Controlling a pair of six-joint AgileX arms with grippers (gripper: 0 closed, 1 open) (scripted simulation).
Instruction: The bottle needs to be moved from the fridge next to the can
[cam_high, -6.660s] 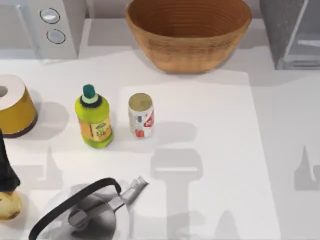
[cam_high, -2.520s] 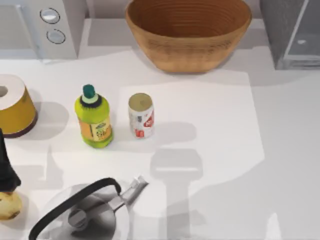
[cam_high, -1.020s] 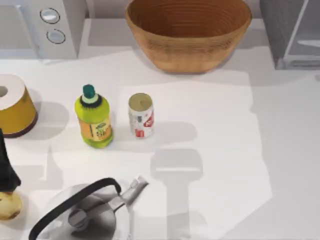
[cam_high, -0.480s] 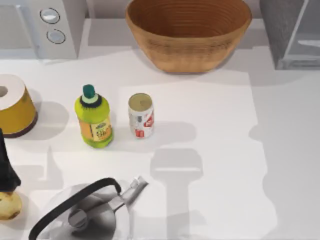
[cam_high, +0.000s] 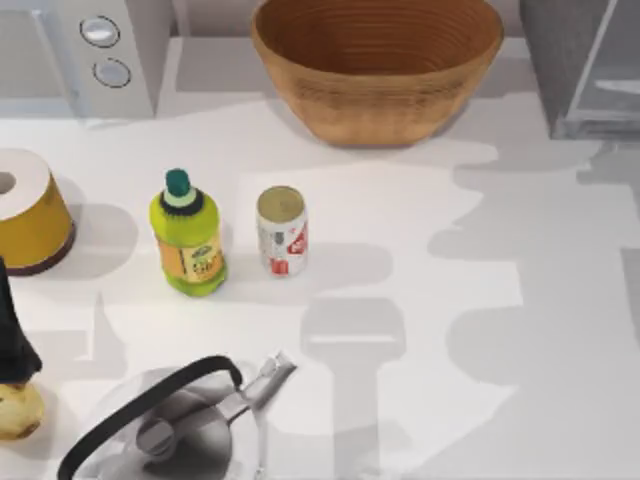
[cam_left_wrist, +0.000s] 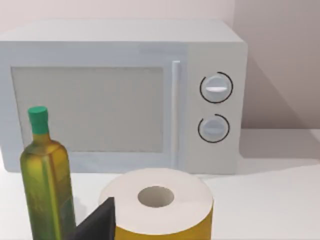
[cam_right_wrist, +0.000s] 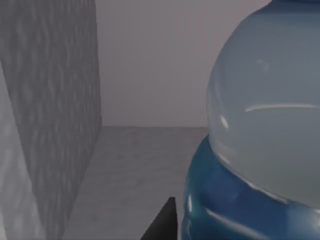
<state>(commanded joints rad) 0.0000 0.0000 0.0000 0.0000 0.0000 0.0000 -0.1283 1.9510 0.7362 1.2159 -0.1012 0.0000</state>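
Bottle of clear plastic with blue label (cam_right_wrist: 260, 150) sits inside the dark grey speckled fridge (cam_right_wrist: 45, 115), close before my right wrist (finger state unclear). Smooth, likely slippery; I'd grip mid-body.

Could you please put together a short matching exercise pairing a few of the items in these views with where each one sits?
Things:
1. can
2. basket
3. kettle
4. fridge

Places, by the top view:
A. far right corner of the table
B. near edge, left of the middle
C. far edge, in the middle
D. just right of the yellow-green bottle

Pairs: 1-D, 2-C, 3-B, 4-A
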